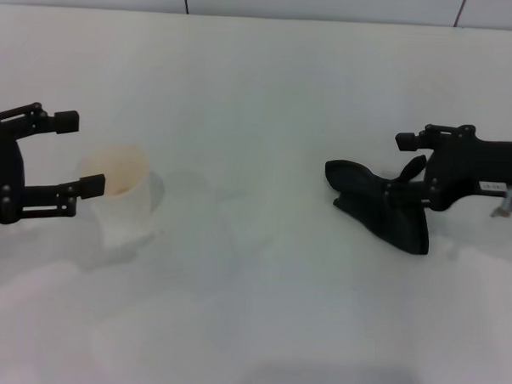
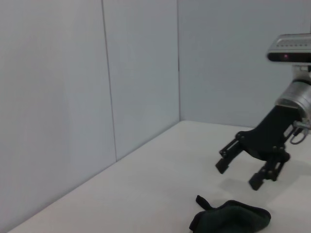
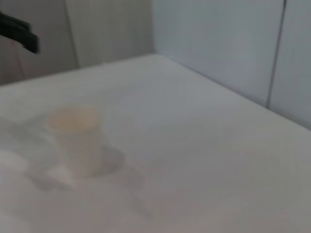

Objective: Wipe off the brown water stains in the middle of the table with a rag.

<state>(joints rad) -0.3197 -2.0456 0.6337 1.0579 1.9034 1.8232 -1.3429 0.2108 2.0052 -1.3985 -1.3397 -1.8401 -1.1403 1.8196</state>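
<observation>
Rag lay crumpled on table at right side, black, lumpy. Right gripper hung over rag's far end with fingers spread, nothing clamped (lower finger touching or just above cloth, hard to say). Left gripper at left edge, fingers apart, just beside opaque whitish cup with pale orange tint. No brown stain made out mid-table
</observation>
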